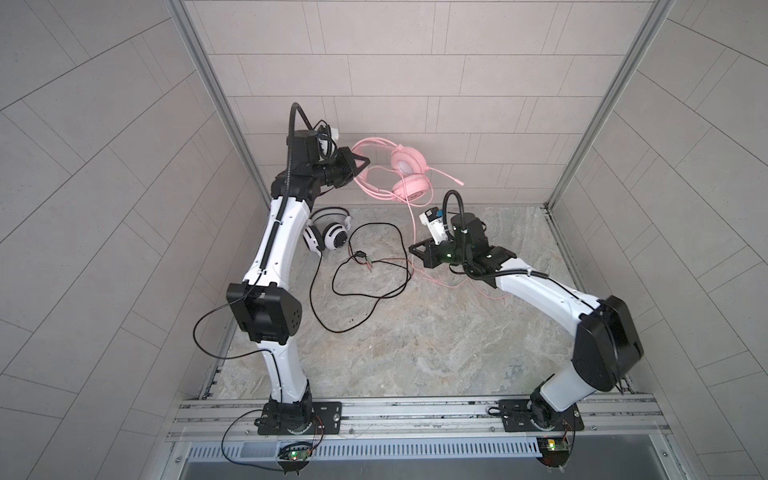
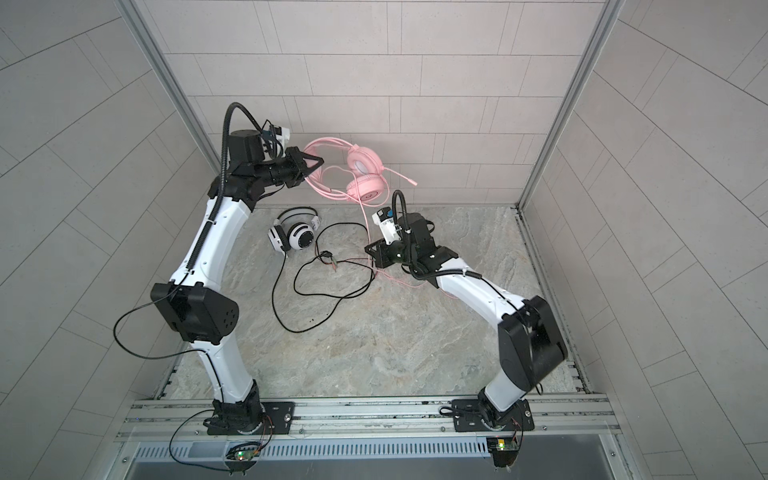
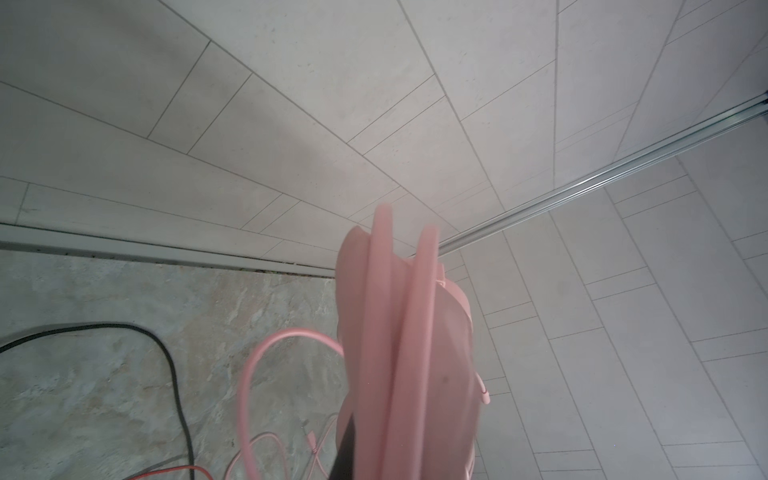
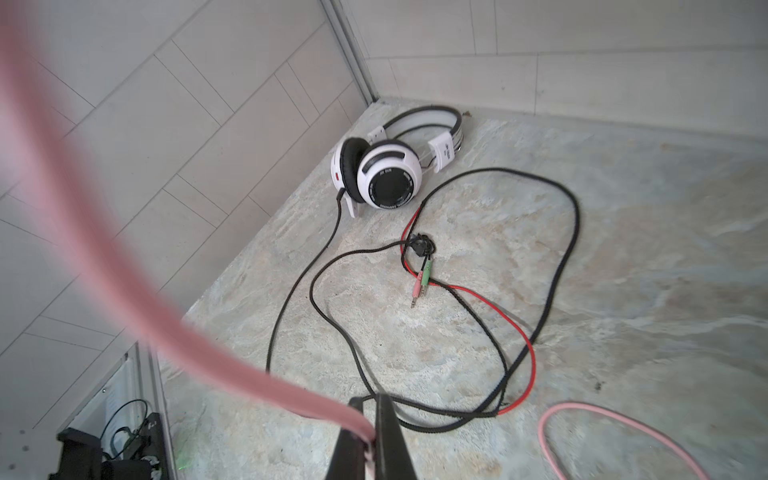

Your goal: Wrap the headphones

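The pink headphones [image 1: 405, 165] [image 2: 360, 163] hang in the air near the back wall. My left gripper [image 1: 364, 160] [image 2: 319, 160] is shut on their headband [image 3: 409, 353], which shows in the lower middle of the left wrist view. Their thin pink cable [image 1: 412, 220] [image 4: 124, 270] drops to my right gripper [image 1: 414, 250] [image 2: 368, 250] [image 4: 370, 411], which is shut on it low over the table. More pink cable [image 4: 590, 415] lies looped on the table. The white-and-black headphones [image 1: 328, 235] [image 2: 296, 236] [image 4: 386, 174] lie at the back left, and their black cable [image 4: 577, 216] sprawls in loose loops.
Two audio plugs [image 4: 422, 286] and a red wire [image 4: 528, 345] lie among the black loops under my right gripper. Tiled walls close the table [image 1: 415, 353] on three sides, with metal posts [image 1: 216, 104] at the back corners. The arms' mounting rail [image 1: 415, 411] runs along the front.
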Robot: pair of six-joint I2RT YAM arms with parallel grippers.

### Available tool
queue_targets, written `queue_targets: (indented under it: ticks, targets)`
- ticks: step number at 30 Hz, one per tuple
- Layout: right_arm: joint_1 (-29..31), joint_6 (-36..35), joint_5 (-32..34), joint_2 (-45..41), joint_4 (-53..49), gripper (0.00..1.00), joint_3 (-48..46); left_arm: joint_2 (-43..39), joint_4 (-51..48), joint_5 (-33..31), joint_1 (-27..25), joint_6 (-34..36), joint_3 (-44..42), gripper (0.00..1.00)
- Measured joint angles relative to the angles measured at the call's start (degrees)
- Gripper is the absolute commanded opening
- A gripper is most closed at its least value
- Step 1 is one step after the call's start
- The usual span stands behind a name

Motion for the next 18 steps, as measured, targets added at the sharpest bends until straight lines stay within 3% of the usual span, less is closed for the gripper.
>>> queue_targets:
  ticks: [5, 8, 18]
  targets:
    - [-2.6, -4.0, 3.4, -8.8, -12.8, 0.00, 10.4, -0.7, -3.5, -1.5, 0.0, 4.9, -5.7, 0.00]
    - [-5.3, -6.4, 4.9, -9.6, -20.1, 0.00, 18.8, -1.4, -6.1, -1.1, 0.0, 8.2, -8.1, 0.00]
    - [-16.2, -9.8, 4.2, 2.1, -31.6, 0.00, 40.4, -6.0, -14.2, 7.9, -1.1, 17.8, -10.8, 0.00]
